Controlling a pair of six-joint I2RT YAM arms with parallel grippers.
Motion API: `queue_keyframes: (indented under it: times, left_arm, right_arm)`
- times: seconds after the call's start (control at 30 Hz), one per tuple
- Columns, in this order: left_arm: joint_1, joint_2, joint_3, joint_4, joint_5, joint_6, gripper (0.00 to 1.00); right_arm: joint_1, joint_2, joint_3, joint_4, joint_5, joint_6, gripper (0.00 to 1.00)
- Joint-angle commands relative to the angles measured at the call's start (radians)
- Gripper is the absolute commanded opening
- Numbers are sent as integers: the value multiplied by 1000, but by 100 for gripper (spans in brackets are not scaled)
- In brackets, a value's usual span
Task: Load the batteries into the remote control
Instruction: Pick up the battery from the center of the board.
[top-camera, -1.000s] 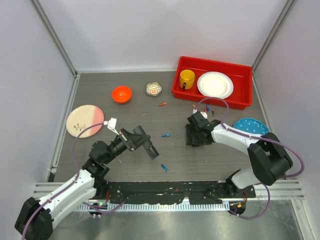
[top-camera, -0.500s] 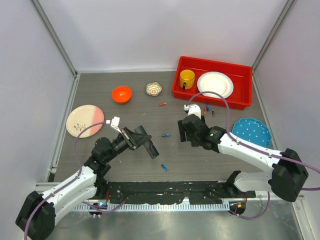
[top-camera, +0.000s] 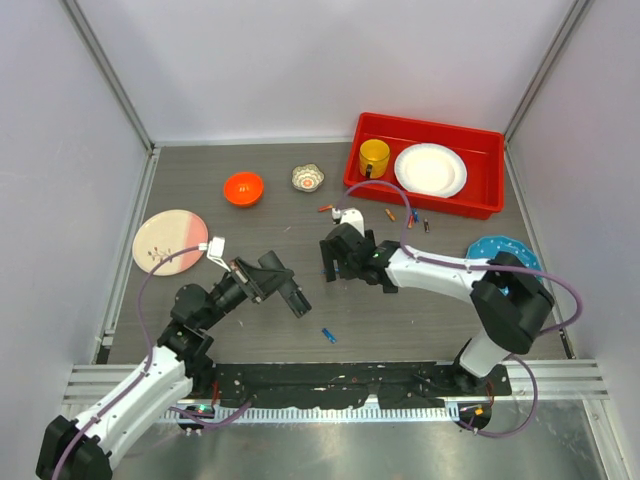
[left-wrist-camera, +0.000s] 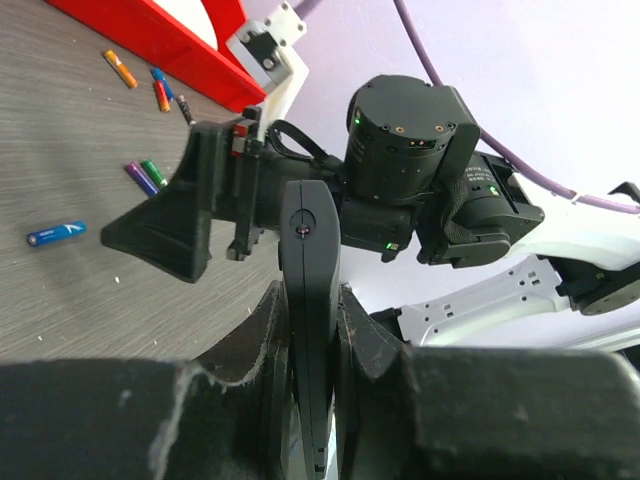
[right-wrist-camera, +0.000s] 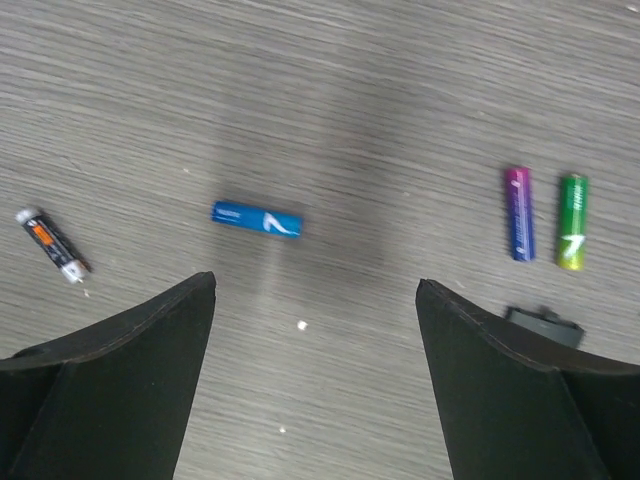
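Clamping the remote control (left-wrist-camera: 308, 230) edge-on, the left gripper (left-wrist-camera: 310, 310) is closed hard on it. The bar sticks out past the fingertips, clear of the table.

Vs one second ago:
- The right gripper (top-camera: 338, 262) has swung in from the 3 o'clock side of the table to the centre.
- It now sits at 2 o'clock of the remote control, close but not touching.
- Its jaws have spread and stand wide with nothing in them.
- The left arm and remote control have barely shifted.

The blue battery (right-wrist-camera: 256, 220) that lay in the open at mid-table is now under the right gripper. It lies flat on the table between the fingers (right-wrist-camera: 110, 370), nearer the left one in the wrist view.

The purple battery (right-wrist-camera: 518, 213) and green battery (right-wrist-camera: 572, 221) lie side by side at 3 o'clock of it, with a dark battery (right-wrist-camera: 55, 243) at 9 o'clock.

A second blue battery (top-camera: 328, 335) lies at 5 o'clock of the remote control, well apart. An orange battery (top-camera: 325, 208) lies at 1 o'clock, near the red bin (top-camera: 352, 170).
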Motion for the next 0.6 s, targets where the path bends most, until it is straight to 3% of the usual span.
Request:
queue_keyframes:
  times: [0.0,0.17,0.57]
  left_arm:
    - [7,-28,-11,32,30,-5,0]
    - [7,-9,-33,107,96,-5,0]
    - [7,-67,-51,81,73,-5,0]
  right_arm:
    - [67,64,118,36,122,76,88]
    - [84,101,147,22,196,139,89]
    - [82,159,167,42,141,118,84]
